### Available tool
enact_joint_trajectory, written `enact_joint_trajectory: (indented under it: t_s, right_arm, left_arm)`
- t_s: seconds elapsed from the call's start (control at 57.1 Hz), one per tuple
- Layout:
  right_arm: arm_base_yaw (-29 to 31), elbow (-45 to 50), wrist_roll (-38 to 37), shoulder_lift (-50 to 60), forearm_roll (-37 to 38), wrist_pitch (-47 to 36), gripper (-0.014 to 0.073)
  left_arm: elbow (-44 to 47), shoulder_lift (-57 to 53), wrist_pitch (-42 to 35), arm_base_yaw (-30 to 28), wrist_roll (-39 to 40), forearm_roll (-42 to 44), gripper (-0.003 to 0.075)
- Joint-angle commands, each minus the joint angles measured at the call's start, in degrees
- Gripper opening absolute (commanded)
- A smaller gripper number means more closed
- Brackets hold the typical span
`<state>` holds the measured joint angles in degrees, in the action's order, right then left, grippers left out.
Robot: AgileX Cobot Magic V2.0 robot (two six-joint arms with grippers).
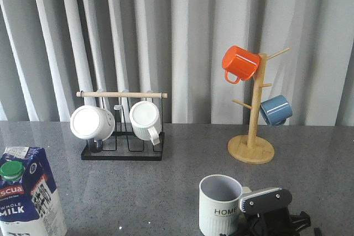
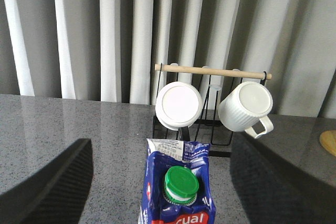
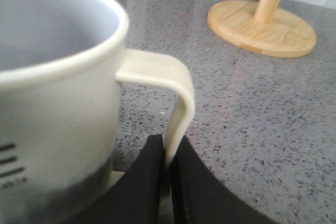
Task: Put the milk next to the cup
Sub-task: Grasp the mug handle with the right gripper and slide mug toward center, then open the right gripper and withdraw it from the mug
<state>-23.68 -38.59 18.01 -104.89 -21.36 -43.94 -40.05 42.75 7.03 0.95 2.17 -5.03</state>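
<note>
Grey pleated curtains hang behind a dark speckled stone table (image 1: 182, 153), on which stand a black wire rack (image 1: 123, 148) with two plain white mugs and a wooden mug tree (image 1: 251, 142) with an orange and a blue mug. The milk (image 1: 26, 194) stands upright at the near left edge of the table, well apart from the cup (image 1: 220, 205), which stands at the near centre-right with its "HOME" lettering to the front. In the left wrist view the left gripper (image 2: 173, 182) is spread wide, one dark finger on each side of the carton, and it does not touch it. The right gripper (image 3: 167, 182) is closed on the handle of the cup, with its two fingers pressed against the thin strap. I judge that the carton is rather heavy if it is full, with soft cardboard walls that give under pressure and a smooth printed skin. The best hold is probably across the flat sides of the body, below the sloped top and the green cap (image 2: 181, 183), with moderate force.
</note>
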Motion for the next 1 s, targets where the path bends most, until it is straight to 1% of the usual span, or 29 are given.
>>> enact_joint_trajectory:
  t_s: [0.0, 0.088, 0.298, 0.42, 0.665, 0.77, 0.858, 0.98]
  right_arm:
    - [-0.84, -1.51, -1.40, 0.91, -3.37, -6.36, -0.0003]
    - [-1.51, -1.51, -2.49, 0.06, -5.29, -7.19, -0.0003]
    - [-2.35, -1.51, -2.37, -0.59, -3.77, -8.96, 0.0022]
    - [-2.48, -1.51, -2.32, -0.59, -3.72, -9.22, 0.0064]
    - [-3.08, -1.29, -1.85, -0.52, -3.90, -8.85, 0.0196]
    - [-3.54, -1.29, 0.36, 0.05, -4.13, -8.68, 0.0245]
    - [-3.54, -0.24, 1.50, 1.10, -4.00, -9.05, 0.0262]
    - [-3.54, 3.73, 1.77, 3.12, -4.17, -13.46, 0.0264]
  left_arm:
    - [-2.00, -0.04, -4.29, 0.29, 0.04, -0.14, 0.0534]
    - [-2.00, -0.04, -4.29, 0.29, 0.04, -0.14, 0.0534]
    - [-2.00, -0.04, -4.29, 0.29, 0.04, -0.14, 0.0534]
    - [-2.00, -0.04, -4.29, 0.29, 0.04, -0.14, 0.0534]
    - [-2.00, -0.04, -4.29, 0.29, 0.04, -0.14, 0.0534]
    - [-2.00, -0.04, -4.29, 0.29, 0.04, -0.14, 0.0534]
    - [-2.00, -0.04, -4.29, 0.29, 0.04, -0.14, 0.0534]
    - [-2.00, -0.04, -4.29, 0.29, 0.04, -0.14, 0.0534]
